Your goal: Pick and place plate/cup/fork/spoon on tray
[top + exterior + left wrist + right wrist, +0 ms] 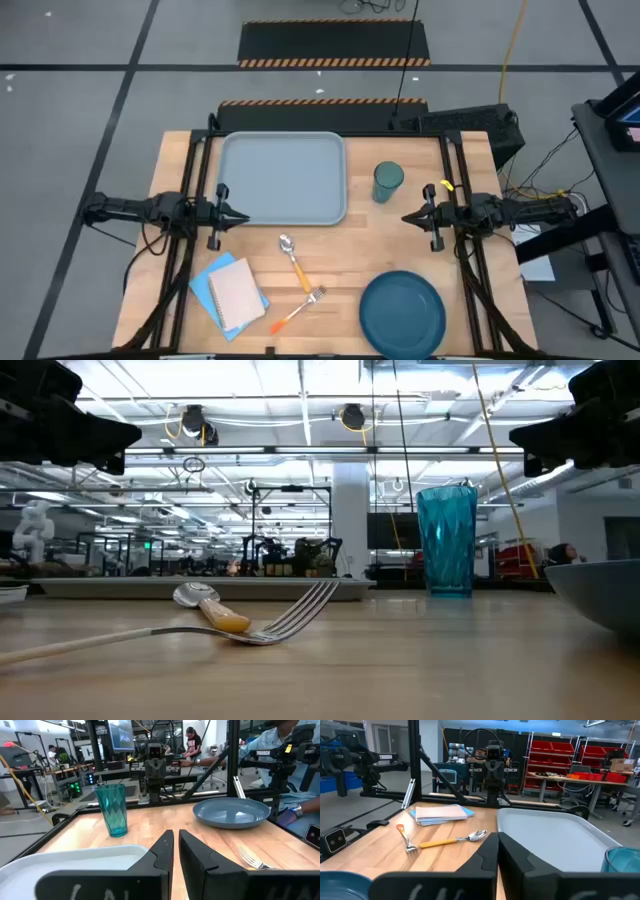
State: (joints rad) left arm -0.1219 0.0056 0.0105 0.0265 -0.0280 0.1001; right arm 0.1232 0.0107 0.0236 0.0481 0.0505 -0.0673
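Note:
The grey-blue tray [283, 178] lies at the table's far middle. The teal cup [388, 182] stands upright to its right. The dark teal plate [402, 312] lies at the near right. The spoon [294, 260] and the fork [300, 308] lie flat in the near middle. My left gripper [246, 215] hovers shut at the tray's near left corner. My right gripper [404, 217] hovers shut just near of the cup. Both are empty.
A blue-and-white notebook [232, 292] lies at the near left. Black frame rails [190, 190] run along the table's left and right sides. People sit beyond the table in the left wrist view [280, 745].

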